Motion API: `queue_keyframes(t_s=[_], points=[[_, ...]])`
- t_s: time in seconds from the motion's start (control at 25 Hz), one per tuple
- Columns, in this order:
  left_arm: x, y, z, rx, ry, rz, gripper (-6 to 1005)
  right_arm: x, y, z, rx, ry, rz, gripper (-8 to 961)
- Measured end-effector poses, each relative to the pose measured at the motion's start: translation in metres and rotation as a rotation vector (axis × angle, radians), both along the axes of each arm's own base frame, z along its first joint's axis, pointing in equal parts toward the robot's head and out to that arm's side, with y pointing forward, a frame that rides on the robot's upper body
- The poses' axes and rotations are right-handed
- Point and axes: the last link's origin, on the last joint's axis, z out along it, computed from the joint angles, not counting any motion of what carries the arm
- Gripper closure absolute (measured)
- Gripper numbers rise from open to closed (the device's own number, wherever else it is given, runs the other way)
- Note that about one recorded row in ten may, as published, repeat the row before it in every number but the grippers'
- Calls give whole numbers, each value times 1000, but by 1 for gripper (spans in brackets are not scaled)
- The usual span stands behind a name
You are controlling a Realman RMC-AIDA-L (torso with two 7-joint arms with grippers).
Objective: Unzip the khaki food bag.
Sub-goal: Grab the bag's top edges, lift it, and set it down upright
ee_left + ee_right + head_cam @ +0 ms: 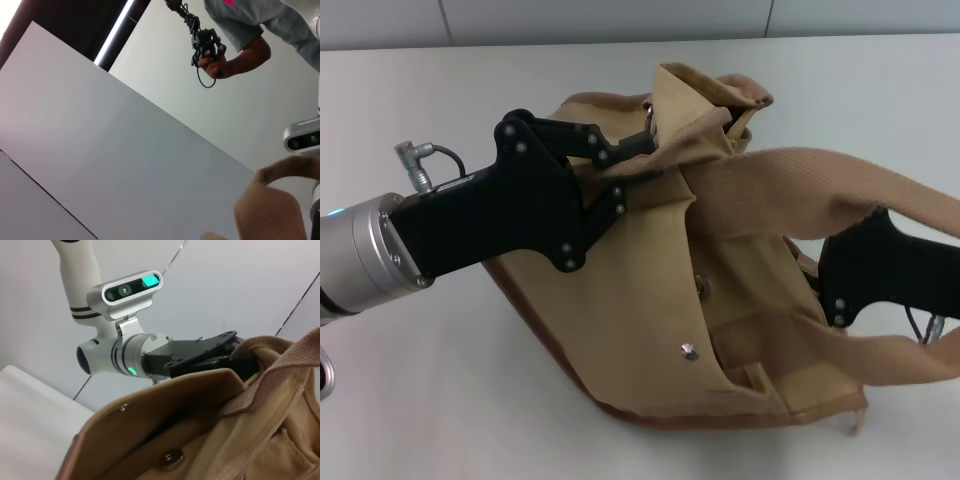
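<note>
The khaki food bag (650,300) lies tipped on the white table (440,400), its snap-button pocket facing up and its wide webbing handles (790,185) draped to the right. A metal ring (648,113) shows at its top edge. My left gripper (645,165) reaches in from the left and is shut on the fabric of the bag's top edge just below that ring. From the right wrist, the same left gripper (235,352) is seen entering the bag (200,440) at its top. My right gripper (865,270) sits against the bag's right side, under the handles.
The left wrist view shows a handle strap (270,215), pale wall panels and a person's hand (220,62) holding a cabled device. A wrist camera (132,287) appears beyond the bag. A wall edge runs behind the table.
</note>
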Motion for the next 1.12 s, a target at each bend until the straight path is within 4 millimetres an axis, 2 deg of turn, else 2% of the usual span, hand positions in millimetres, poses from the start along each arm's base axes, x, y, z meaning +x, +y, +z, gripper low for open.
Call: queue_keyframes(t_s=[0.28, 0.48, 0.72, 1.12], points=[[-1, -1, -1, -7, -3, 8, 922, -3, 2, -1, 65, 31, 32, 832], [0, -1, -1, -8, -4, 6, 922, -5, 5, -8, 77, 22, 59, 625], [1, 0, 0, -9, -4, 3, 921, -9, 9, -16, 78, -7, 83, 470], [0, -1, 0, -11, -5, 4, 921, -16, 17, -21, 164, 39, 100, 483]])
